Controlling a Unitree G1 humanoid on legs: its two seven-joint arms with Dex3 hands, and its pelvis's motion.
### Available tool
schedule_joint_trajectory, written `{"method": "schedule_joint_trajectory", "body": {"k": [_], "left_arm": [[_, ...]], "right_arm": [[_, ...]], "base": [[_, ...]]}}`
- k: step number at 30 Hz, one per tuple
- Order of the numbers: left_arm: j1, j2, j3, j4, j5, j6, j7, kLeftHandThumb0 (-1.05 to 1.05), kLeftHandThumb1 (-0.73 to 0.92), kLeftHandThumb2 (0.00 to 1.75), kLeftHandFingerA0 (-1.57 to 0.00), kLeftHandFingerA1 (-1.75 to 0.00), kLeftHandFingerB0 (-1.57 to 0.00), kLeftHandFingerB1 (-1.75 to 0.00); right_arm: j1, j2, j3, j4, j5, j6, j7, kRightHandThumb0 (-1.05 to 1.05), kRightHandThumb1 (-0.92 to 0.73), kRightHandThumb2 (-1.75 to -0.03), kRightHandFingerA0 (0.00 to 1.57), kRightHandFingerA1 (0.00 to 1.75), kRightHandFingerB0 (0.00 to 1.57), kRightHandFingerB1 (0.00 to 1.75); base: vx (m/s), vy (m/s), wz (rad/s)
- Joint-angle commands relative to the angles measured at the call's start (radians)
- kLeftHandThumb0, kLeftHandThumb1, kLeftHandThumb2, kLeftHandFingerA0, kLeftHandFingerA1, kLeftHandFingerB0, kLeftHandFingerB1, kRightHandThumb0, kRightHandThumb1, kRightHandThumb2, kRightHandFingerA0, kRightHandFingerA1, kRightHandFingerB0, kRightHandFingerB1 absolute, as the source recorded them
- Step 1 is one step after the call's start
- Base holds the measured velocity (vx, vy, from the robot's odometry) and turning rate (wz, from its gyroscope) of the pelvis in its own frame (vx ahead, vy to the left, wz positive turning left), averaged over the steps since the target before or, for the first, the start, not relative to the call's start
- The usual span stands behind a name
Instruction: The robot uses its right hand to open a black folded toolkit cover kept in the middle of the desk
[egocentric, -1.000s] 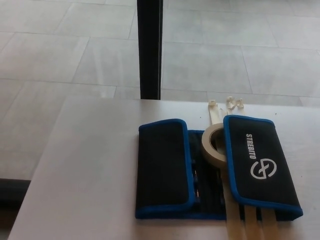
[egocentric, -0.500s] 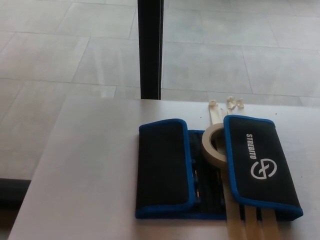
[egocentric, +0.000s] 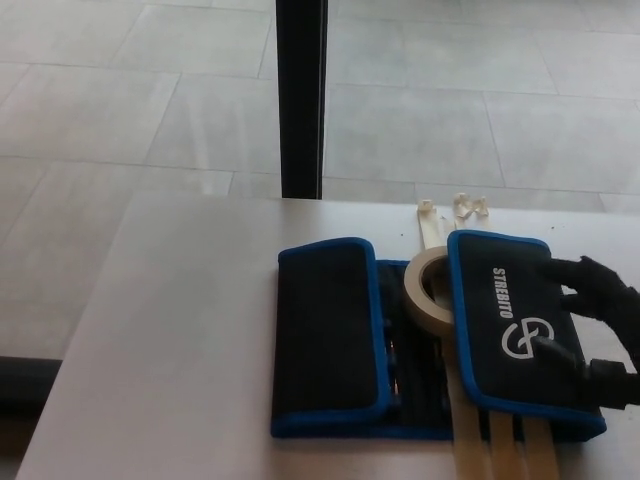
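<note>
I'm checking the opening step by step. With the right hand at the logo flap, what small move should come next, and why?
Probably pinch the right flap at its outer edge and lift it outward: the right hand is already moving in above that flap, and both flaps lie folded inward over the toolkit.

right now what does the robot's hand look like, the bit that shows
Only the right hand shows, at the picture's right edge. It is matte black all over, with thick, rounded fingers built of blocky segments. No markings, cables or sleeve can be made out. The left hand is out of view.
</note>
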Motion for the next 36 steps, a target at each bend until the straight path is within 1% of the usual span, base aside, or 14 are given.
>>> {"method": "schedule_joint_trajectory", "body": {"k": [1, 4, 5, 6, 8, 9, 10, 11, 22, 25, 26, 27, 28, 36], "left_arm": [[-0.004, 0.027, -0.001, 0.014, -0.008, 0.004, -0.010, -1.05, 0.37, 1.23, -0.45, -1.27, -0.34, -1.32], [-0.005, 0.028, -0.003, 0.008, -0.005, 0.010, -0.003, -1.05, 0.38, 1.24, -0.48, -1.30, -0.35, -1.31], [-0.003, 0.026, -0.002, 0.005, -0.006, 0.003, 0.003, -0.92, 0.01, 1.15, -0.49, -1.10, -0.24, -0.97], [0.000, 0.025, -0.002, 0.001, -0.006, -0.001, 0.005, -1.05, 0.00, 1.19, -0.63, -1.24, -0.16, -0.99], [-0.001, 0.025, 0.001, 0.008, -0.008, -0.001, 0.008, -1.05, 0.04, 1.21, -0.70, -1.28, -0.20, -1.00], [-0.001, 0.025, 0.002, 0.008, -0.009, 0.000, 0.009, -1.05, 0.02, 1.20, -0.49, -1.16, -0.23, -1.01], [-0.001, 0.025, -0.002, 0.008, -0.005, 0.000, 0.004, -1.05, 0.37, 1.24, -0.46, -1.31, -0.42, -1.34], [-0.001, 0.026, -0.007, 0.009, -0.001, -0.002, 0.002, -1.05, 0.40, 1.21, -0.48, -1.29, -0.38, -1.30], [-0.010, 0.031, -0.033, 0.006, 0.023, 0.009, 0.004, -1.05, 0.40, 1.22, -0.49, -1.28, -0.48, -1.31], [-0.012, 0.027, -0.011, 0.009, -0.001, 0.007, 0.007, -1.05, 0.37, 1.21, -0.49, -1.38, -0.29, -1.31], [-0.012, 0.025, -0.007, 0.011, -0.005, 0.002, 0.008, -0.82, -0.01, 1.09, -0.71, -1.19, -0.21, -0.91], [-0.013, 0.026, -0.008, 0.012, -0.003, 0.002, 0.010, -0.82, -0.01, 1.09, -0.71, -1.19, -0.21, -0.91], [-0.014, 0.028, -0.006, 0.015, -0.006, 0.005, 0.001, -1.05, 0.32, 1.30, -0.58, -1.23, -0.37, -1.11], [-0.019, 0.029, -0.017, 0.012, 0.005, 0.003, -0.001, -1.05, 0.35, 1.25, -0.48, -1.32, -0.39, -1.35]], "right_arm": [[-0.045, -0.181, 0.159, 0.027, -0.452, -0.180, 0.012, -0.56, -0.71, -0.61, 0.40, 0.56, 0.42, 0.36], [-0.054, -0.199, 0.172, 0.028, -0.477, -0.188, -0.005, -0.56, -0.70, -0.62, 0.40, 0.58, 0.43, 0.36], [-0.056, -0.203, 0.174, 0.031, -0.482, -0.196, -0.010, -0.55, -0.70, -0.61, 0.41, 0.57, 0.44, 0.37], [-0.056, -0.215, 0.178, 0.027, -0.493, -0.203, -0.011, -0.56, -0.71, -0.62, 0.40, 0.58, 0.43, 0.38], [-0.062, -0.227, 0.189, 0.025, -0.515, -0.209, -0.020, -0.56, -0.71, -0.62, 0.40, 0.57, 0.43, 0.38], [-0.062, -0.231, 0.194, 0.031, -0.531, -0.232, -0.045, -0.55, -0.70, -0.61, 0.44, 0.58, 0.46, 0.39], [-0.060, -0.234, 0.199, 0.030, -0.542, -0.236, -0.056, -0.55, -0.70, -0.61, 0.44, 0.60, 0.46, 0.39], [-0.061, -0.235, 0.204, 0.032, -0.551, -0.234, -0.064, -0.55, -0.69, -0.61, 0.45, 0.60, 0.47, 0.39], [-0.101, -0.210, 0.279, 0.022, -0.680, -0.119, -0.074, -0.57, -0.72, -0.62, 0.40, 0.56, 0.42, 0.38], [-0.104, -0.206, 0.298, 0.026, -0.715, -0.089, -0.080, -0.59, -0.71, -0.62, 0.40, 0.54, 0.42, 0.36], [-0.107, -0.206, 0.308, 0.026, -0.735, -0.079, -0.082, -0.60, -0.72, -0.62, 0.39, 0.55, 0.42, 0.36], [-0.110, -0.205, 0.313, 0.027, -0.744, -0.075, -0.081, -0.60, -0.72, -0.62, 0.39, 0.55, 0.42, 0.36], [-0.105, -0.205, 0.314, 0.016, -0.746, -0.068, -0.069, -0.61, -0.72, -0.61, 0.38, 0.55, 0.41, 0.36], [-0.094, -0.182, 0.357, 0.018, -0.834, -0.019, -0.101, -0.69, -0.69, -0.62, 0.31, 0.54, 0.31, 0.36]], "base": [[0.00, 0.000, 0.00], [0.00, 0.000, 0.00], [0.00, 0.000, 0.00], [0.00, 0.000, 0.00], [0.00, 0.000, 0.00], [0.00, 0.000, 0.00], [0.00, 0.000, 0.00], [0.00, 0.000, 0.00], [0.00, 0.000, 0.00], [0.00, 0.000, 0.00], [0.00, 0.000, 0.00], [0.00, 0.000, 0.00], [0.00, 0.000, 0.00], [0.00, 0.000, 0.00]]}}
